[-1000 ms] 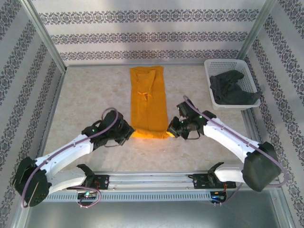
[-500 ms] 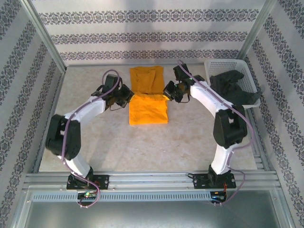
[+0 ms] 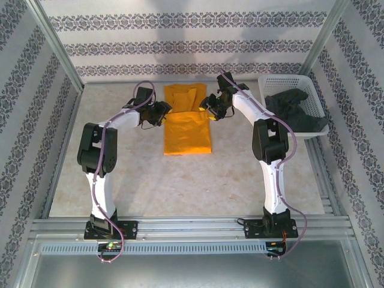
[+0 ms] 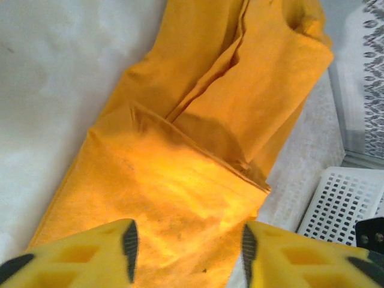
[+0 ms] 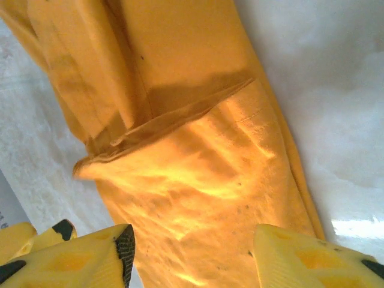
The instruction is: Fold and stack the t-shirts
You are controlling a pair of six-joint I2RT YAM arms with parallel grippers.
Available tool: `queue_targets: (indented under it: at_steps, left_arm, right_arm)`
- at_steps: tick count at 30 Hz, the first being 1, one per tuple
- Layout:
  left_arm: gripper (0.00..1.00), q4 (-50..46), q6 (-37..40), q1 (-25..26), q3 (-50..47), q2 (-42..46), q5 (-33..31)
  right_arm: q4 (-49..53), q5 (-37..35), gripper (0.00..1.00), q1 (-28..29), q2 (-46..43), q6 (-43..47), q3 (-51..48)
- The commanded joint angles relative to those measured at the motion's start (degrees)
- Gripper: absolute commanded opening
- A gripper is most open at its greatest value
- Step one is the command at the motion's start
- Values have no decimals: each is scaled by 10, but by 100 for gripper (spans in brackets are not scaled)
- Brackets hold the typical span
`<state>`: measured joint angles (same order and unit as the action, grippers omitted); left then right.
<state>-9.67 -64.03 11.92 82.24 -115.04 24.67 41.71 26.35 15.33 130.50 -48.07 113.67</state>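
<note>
Left wrist view: the left gripper (image 4: 187, 246) stands released, its two yellow fingers (image 4: 90, 255) apart with nothing between them, hovering just above the orange-yellow t-shirt (image 4: 180, 180). In the right wrist view the right gripper (image 5: 192, 252) is likewise let go, jaws spread over the same cloth and clasping none of it. Under both, the raw edge of the upper layer lies across the lower layer, which runs on past it.

From above, the two grippers flank the far part of the shirt, left one at its left edge, right one at its right edge, both arms stretched well forward. A second ago they sat low near the arm bases, clenched at the near hem of a long narrow strip. Half a second ago they had brought that hem to mid-length. Now the hem rests on the far portion, so the shirt is doubled over and shorter, lying in the far middle of the table (image 3: 180, 186).

To the right, the dark grey t-shirt (image 3: 291, 111) lies crumpled in the white basket (image 3: 282, 78), as before.
</note>
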Motion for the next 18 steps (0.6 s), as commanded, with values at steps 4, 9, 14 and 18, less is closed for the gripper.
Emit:
queue_targets:
  at_steps: [4,9,14,18]
  left_arm:
    - [51,13,-25,28,-209,177,-11]
    - [51,66,-125,79,-354,253,-10]
    - [51,107,-172,99,-375,230,-22]
    - [49,124,-174,100,-356,185,-15]
  right_arm:
    - [-1,-11,57,-2,-178,53,-183]
    - [-133,10,58,19,-304,-6,-426]
    - [-179,19,57,46,-307,-53,-507]
    - [-181,12,54,61,-270,-65,-502]
